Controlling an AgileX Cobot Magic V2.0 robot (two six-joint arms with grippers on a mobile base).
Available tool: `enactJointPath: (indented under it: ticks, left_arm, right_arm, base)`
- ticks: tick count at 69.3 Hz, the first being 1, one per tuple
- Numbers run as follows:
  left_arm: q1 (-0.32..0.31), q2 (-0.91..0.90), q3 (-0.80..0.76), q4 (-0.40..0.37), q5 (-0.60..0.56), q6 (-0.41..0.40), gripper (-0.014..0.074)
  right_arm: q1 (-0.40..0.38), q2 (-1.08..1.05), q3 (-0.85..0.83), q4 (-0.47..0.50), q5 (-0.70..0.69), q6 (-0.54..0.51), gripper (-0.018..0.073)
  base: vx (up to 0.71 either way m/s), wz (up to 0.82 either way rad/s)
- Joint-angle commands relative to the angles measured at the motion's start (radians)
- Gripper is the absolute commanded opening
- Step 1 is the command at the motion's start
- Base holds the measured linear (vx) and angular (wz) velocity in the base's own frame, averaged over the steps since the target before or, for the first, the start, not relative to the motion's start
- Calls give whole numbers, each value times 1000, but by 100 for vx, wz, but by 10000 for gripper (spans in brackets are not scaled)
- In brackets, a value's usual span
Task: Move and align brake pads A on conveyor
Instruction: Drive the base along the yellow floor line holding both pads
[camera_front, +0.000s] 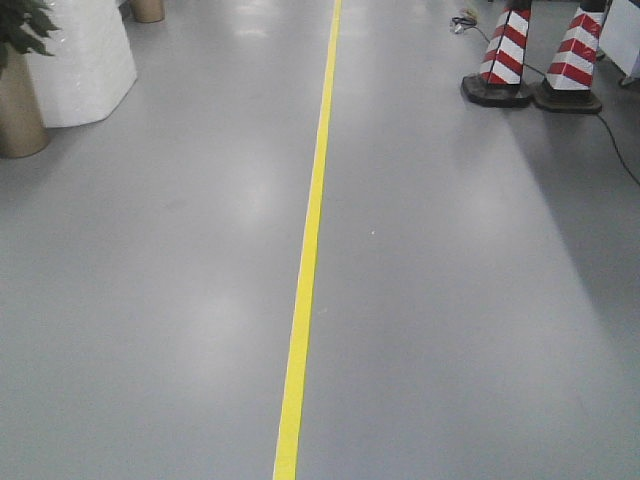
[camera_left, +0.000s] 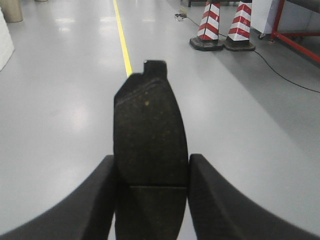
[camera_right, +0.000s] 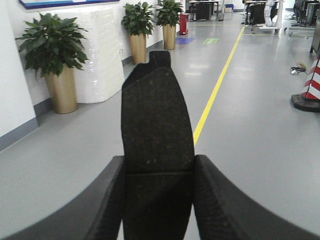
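Note:
Each gripper holds one brake pad out over the grey floor. In the left wrist view a dark grey curved brake pad (camera_left: 150, 130) with a groove across its middle stands between the two black fingers, and my left gripper (camera_left: 152, 167) is shut on its long sides. The right wrist view shows the same: a second brake pad (camera_right: 157, 125) points away from the camera, with my right gripper (camera_right: 158, 167) shut on it. The conveyor is out of view in all three views. The front view shows neither gripper nor pad.
A yellow floor line (camera_front: 308, 250) runs straight ahead over grey floor. Two red-and-white striped cones (camera_front: 497, 60) with a cable stand at the right. A white wrapped block (camera_front: 80, 60) and potted plants (camera_right: 52, 55) line the left wall. A red-framed stand (camera_left: 295, 35) is far right.

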Motion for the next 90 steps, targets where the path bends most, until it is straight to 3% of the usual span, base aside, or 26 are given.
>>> enactJointPath:
  ticks: [1,90]
  left_arm:
    - [-3,10,-29,22,-88,-5,-6]
    - [-3,10,-29,22,-88,-5,-6]
  right_arm:
    - [-4,11,-28,-22,-104,-8,-4]
    - [-4,11,-28,-22,-104,-8,-4]
  base:
    - [66,-12]
    - [69,-6]
